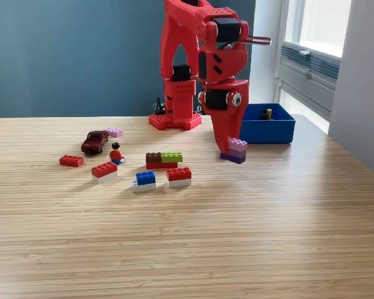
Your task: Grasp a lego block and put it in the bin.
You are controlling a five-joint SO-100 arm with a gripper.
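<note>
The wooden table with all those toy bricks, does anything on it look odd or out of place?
Mostly no. Loose bricks lie scattered. The non-bricks are a small dark red toy car and a minifigure at the exterior view's left. The red gripper stands at a purple two-tone brick.

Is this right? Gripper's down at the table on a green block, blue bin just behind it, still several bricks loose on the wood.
Not quite: the block at the gripper is purple, lilac on top and darker below, not green. The exterior view shows it. The rest stands: the blue bin sits just behind, and several bricks lie loose on the table.
</note>
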